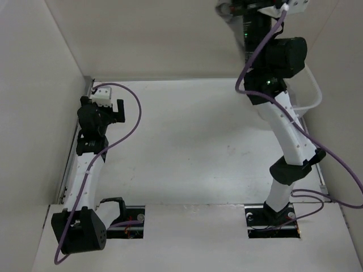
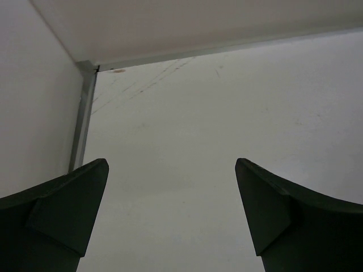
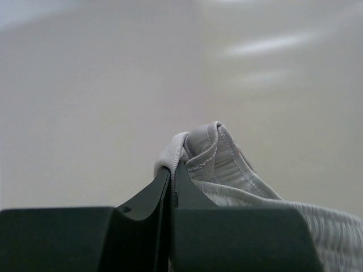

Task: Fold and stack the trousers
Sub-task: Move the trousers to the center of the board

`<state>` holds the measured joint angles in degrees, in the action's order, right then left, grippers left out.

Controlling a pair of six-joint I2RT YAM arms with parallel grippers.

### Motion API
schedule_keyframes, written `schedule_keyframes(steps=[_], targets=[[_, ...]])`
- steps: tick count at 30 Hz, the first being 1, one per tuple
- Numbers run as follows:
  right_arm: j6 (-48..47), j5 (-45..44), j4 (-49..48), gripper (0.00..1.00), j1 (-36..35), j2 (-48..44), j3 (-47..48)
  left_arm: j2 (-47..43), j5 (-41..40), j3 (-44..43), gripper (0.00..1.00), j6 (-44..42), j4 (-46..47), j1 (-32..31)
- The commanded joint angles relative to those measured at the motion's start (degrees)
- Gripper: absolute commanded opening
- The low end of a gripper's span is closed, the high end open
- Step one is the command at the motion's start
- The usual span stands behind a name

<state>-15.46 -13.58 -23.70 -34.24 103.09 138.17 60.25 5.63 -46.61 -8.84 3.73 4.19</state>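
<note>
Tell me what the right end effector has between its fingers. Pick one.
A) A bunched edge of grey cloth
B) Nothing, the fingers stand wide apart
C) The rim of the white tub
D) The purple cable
A: in the right wrist view the right end effector is shut with a ribbed, stitched edge of the trousers pinched at its fingertips.

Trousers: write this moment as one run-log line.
right claw: shut on trousers edge | left claw: open, holding nothing
</note>
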Motion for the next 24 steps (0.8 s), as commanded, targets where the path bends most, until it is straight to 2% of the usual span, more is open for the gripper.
schedule_keyframes(steps=[1,4,7,13,15,20,23,24], targets=[[-4.8,12.1,-8.7,0.00,-8.2,1.1,6.2,-3.5,-1.0,1.3,1.00,4.1,3.0,3.0],[-3.9,17.5,-7.8,0.00,-14.5,3.7,12.6,-4.8,-0.9,1.3,1.00,5.1,2.4,5.4],[-0.9,20.2,-7.2,0.01,-17.5,4.6,14.9,-5.5,-0.5,0.4,1.00,5.9,1.7,7.4],[3.6,9.3,-4.9,0.01,-15.8,0.7,0.7,-5.8,0.7,-1.1,1.00,6.2,1.7,9.4],[6.0,6.2,-3.6,0.02,-14.3,-2.3,-9.6,-5.5,2.1,-1.6,1.00,5.7,2.0,10.3],[18.3,-2.2,-11.0,0.08,-8.8,-14.0,-49.8,-4.8,6.5,-2.9,1.00,2.8,-0.2,12.2],[27.4,-5.6,-13.6,0.12,-3.4,-19.8,-71.7,-4.4,9.9,-3.3,1.00,-2.8,-5.5,11.5],[29.9,-6.4,-13.6,0.19,-1.2,-21.6,-78.0,-4.0,10.8,-3.7,1.00,-5.5,-8.3,11.0]])
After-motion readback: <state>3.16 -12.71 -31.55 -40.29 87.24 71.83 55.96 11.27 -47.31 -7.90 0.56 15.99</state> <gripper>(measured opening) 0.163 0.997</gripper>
